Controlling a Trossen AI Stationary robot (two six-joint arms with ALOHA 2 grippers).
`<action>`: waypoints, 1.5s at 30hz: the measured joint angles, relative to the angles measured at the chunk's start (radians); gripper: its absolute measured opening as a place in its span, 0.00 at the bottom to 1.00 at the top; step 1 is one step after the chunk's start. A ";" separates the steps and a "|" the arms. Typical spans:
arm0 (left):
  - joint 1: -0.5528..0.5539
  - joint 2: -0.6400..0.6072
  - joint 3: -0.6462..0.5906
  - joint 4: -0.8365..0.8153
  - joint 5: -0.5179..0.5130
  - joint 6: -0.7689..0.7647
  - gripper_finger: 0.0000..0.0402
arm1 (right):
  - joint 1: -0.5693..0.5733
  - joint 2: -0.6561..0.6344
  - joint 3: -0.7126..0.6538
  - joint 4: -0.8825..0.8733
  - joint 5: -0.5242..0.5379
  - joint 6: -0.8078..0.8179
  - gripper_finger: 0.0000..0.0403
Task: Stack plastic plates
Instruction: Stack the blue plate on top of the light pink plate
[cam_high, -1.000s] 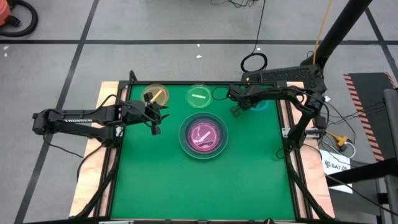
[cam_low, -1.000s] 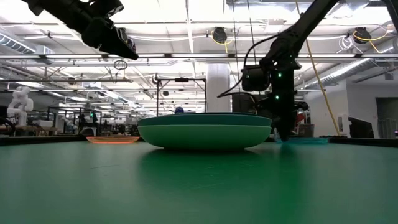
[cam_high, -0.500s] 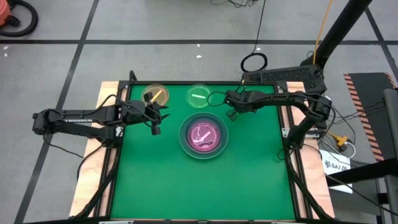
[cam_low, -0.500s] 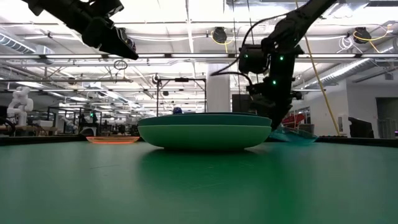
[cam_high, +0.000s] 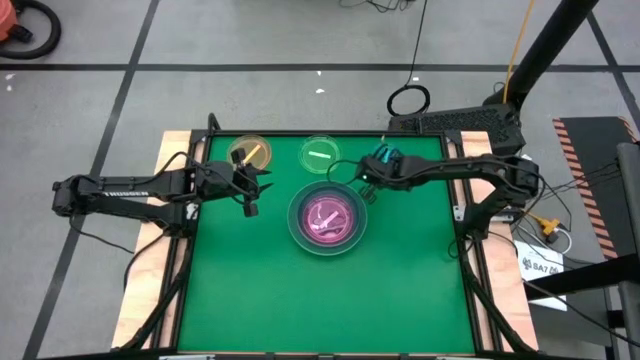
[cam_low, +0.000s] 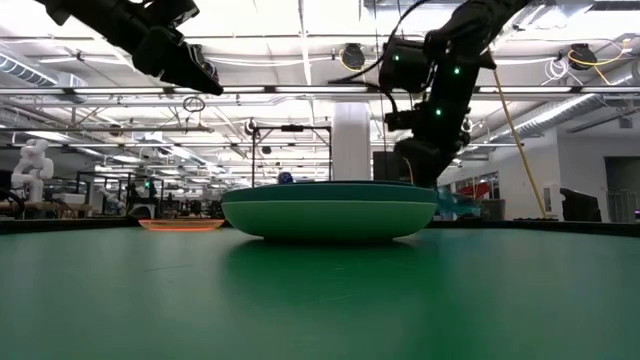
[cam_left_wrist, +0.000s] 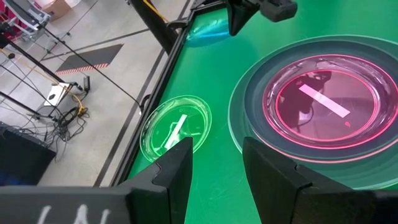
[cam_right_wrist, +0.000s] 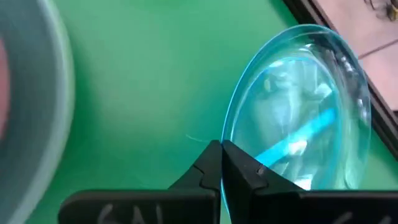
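Green table (cam_high: 400, 270): R gripper (cam_right_wrist: 222, 163) pinches clear blue small plate (cam_right_wrist: 298, 118) w/ stick mark; L gripper (cam_left_wrist: 214, 165) agape.

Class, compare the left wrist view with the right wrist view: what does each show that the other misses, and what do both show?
Left wrist only: the small green plate, the pink plate on top of the stack, and the open left gripper. Right wrist only: the blue plate's stick mark, clear. Both: the right gripper at the blue plate, the stack's rim, the green mat.
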 joint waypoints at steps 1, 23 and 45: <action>0.000 0.000 0.000 0.000 0.000 0.000 0.37 | 0.010 -0.002 0.007 -0.003 0.000 -0.002 0.00; 0.000 0.000 0.000 0.001 0.000 0.001 0.37 | 0.327 -0.005 0.196 0.103 -0.315 -0.401 0.00; 0.000 0.000 0.000 0.015 0.000 0.001 0.37 | 0.460 0.048 0.196 0.155 -0.354 -0.569 0.00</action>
